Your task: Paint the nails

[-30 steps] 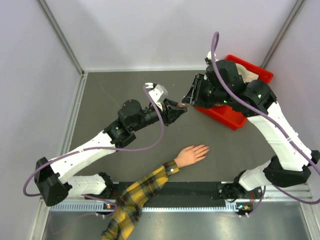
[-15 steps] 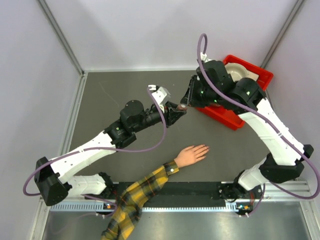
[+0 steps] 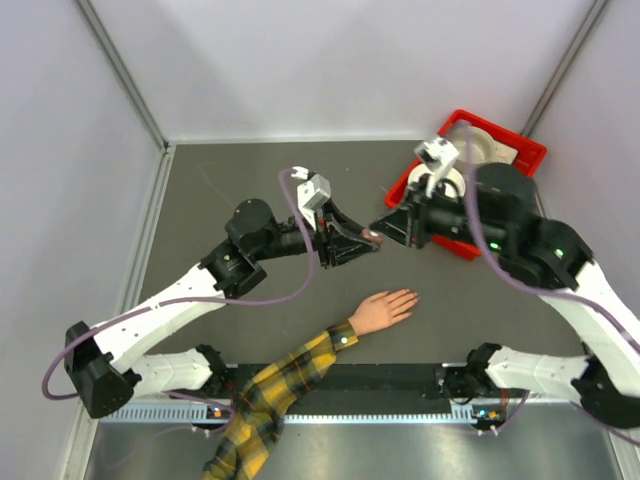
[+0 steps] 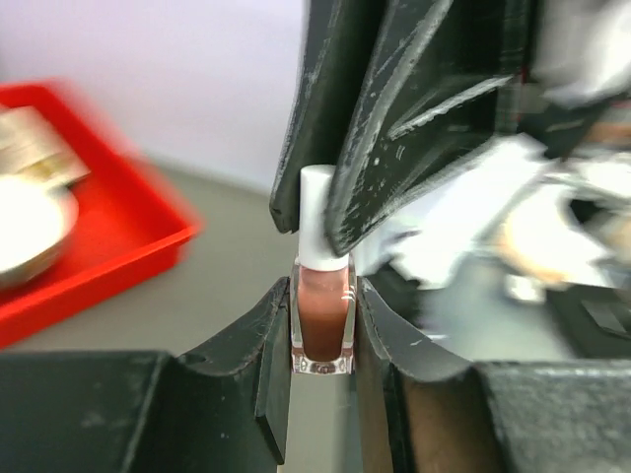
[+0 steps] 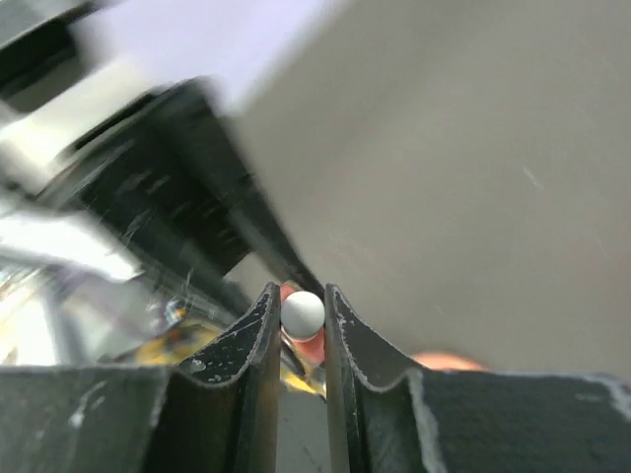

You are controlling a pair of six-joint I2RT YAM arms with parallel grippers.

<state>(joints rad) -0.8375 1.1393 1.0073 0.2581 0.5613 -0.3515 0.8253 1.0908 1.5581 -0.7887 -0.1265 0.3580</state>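
Top external, mannequin hand [image 3: 378, 312]: flat on the worktop [image 3: 230, 180] by the arm bases, nails [image 3: 412, 295] at its right end.
Left gripper [image 4: 322, 327]: clamped on the polish bottle [image 4: 323, 315], held above the worktop.
Right gripper [image 5: 301, 317]: closed around the bottle's white cap [image 5: 303, 309].
Red tray [image 3: 522, 152]: far right corner.

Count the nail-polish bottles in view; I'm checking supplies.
1. The bottle is held: left gripper on its body, right gripper on its white cap. The red tray is partly covered, so more may hide there.
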